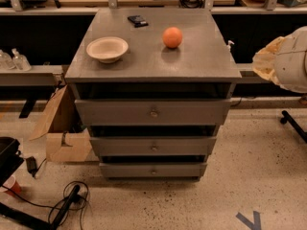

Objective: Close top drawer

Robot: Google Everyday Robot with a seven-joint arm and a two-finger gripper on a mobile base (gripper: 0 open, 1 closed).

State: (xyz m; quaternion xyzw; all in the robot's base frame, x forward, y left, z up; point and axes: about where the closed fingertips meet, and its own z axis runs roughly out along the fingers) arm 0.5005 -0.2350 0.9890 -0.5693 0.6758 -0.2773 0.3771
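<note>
The top drawer (152,112), the widest grey wooden front with a round brass knob, sits at centre frame, with a dark gap above it under the grey cabinet top (153,61). A white, tan-wrapped robot arm segment (290,56) occupies the right edge, apart from the cabinet. The gripper lies within the frame, slightly open.
</note>
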